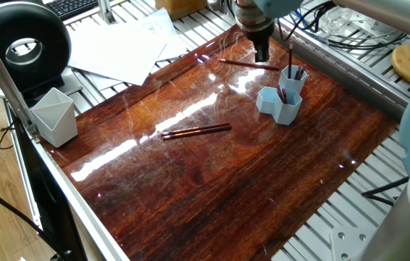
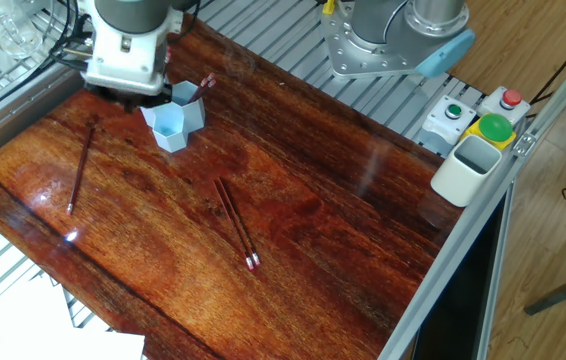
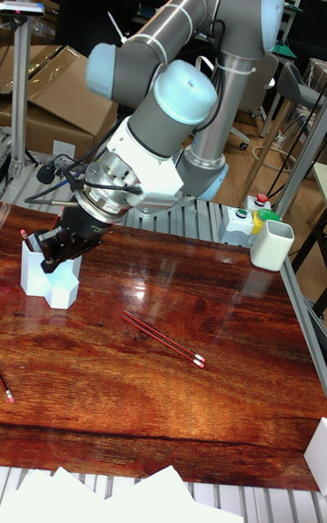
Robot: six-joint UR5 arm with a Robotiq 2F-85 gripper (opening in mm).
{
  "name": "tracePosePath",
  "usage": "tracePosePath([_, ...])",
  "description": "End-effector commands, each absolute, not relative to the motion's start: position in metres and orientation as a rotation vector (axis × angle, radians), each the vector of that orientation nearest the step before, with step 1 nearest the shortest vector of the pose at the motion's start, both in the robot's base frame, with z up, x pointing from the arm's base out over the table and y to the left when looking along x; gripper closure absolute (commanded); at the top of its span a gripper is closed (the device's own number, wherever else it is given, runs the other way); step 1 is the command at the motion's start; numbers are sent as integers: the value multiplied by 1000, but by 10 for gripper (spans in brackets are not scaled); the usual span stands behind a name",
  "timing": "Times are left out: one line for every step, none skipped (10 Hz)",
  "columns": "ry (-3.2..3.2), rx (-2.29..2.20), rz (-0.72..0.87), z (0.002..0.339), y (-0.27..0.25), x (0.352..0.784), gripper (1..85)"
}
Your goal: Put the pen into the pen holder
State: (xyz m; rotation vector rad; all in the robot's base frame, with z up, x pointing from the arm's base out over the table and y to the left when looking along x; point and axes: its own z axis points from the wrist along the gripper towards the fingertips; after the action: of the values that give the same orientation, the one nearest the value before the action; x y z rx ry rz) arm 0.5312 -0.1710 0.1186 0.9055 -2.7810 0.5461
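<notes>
A: On the desk (image 1: 212, 181), a glossy dark wooden top, what lies around the gripper (image 1: 261, 52)?

B: The gripper hangs low at the far end. Just beside it, towards the middle of the desk, stands the pen holder (image 1: 282, 97), small, light blue, made of joined hexagonal tubes. Pens already stand in it. A larger pale grey angular cup (image 1: 53, 116) sits well apart, at the opposite edge.

A: And the loose pens?

B: One single pen (image 1: 250, 64) lies flat almost under the gripper, on the side away from the holder in the other fixed view (image 2: 81, 166). A pair of pens (image 1: 195, 131) lies side by side further off, near the middle.

A: Is the gripper carrying anything?

B: I see nothing between its dark fingers, but they are small and partly hidden, so I cannot tell how wide they stand.

A: What should it do now?

B: I judge it is going for the single pen. It should turn the fingers across the shaft, centre over the middle so the pen hangs level, and descend until the tips almost meet the wood. The pen is thin and may roll, so close slowly. Keep clear of the holder, which looks light enough to be nudged.
</notes>
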Motion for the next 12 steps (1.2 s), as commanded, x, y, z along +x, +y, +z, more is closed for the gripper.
tracePosePath([-2805,904,409,112,-149,523,847])
tracePosePath([-2780,1072,338,108,-137,529,847])
tracePosePath([-2750,1188,324,103,-151,549,847])
tracePosePath([-2726,1279,335,99,-174,568,847])
tracePosePath([-2699,1375,402,98,-197,584,847])
tracePosePath([-2677,1476,458,97,-210,595,847])
tracePosePath([-2654,1581,504,96,-215,607,847])
tracePosePath([-2637,1638,520,94,-218,610,847])
tracePosePath([-2701,1502,379,86,-206,587,847])
tracePosePath([-2760,1198,213,82,-194,547,847])
tracePosePath([-2771,973,353,90,-221,538,847])
tracePosePath([-2782,827,465,96,-239,536,847])
